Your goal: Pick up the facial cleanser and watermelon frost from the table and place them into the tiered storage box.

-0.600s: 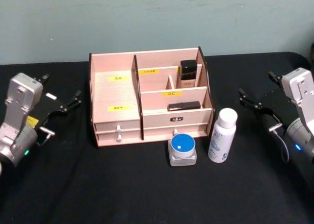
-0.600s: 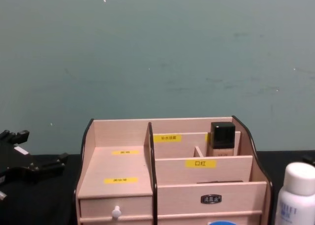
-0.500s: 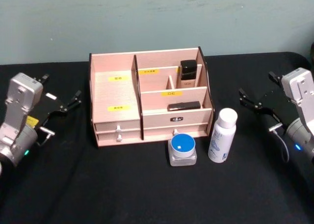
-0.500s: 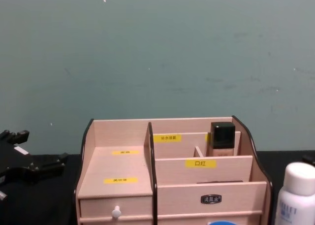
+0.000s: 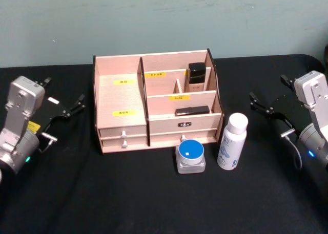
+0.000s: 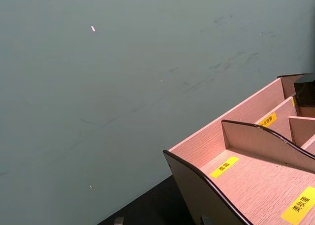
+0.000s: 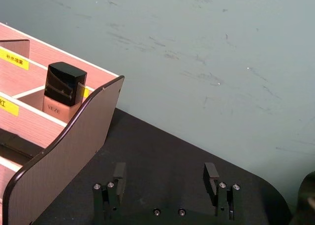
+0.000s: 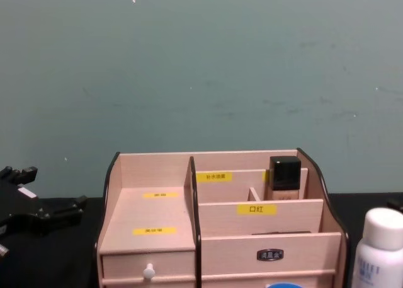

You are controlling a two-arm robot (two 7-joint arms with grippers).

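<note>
Head view: facial cleanser [image 5: 233, 142] and watermelon frost [image 5: 190, 155] stand on the tabletop [image 5: 154, 206] before the tiered storage box [image 5: 119, 125], neither picked yet. Left gripper [image 5: 62, 93] and right gripper [image 5: 270, 90] hover spread apart at the sides; the right, nearer, should reach for the cleanser first

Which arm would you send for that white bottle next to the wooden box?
The right arm, probably. The facial cleanser stands on the same side as the right gripper, and that gripper is open. The left gripper is on the far side of the tiered storage box, which stands in its way.
</note>
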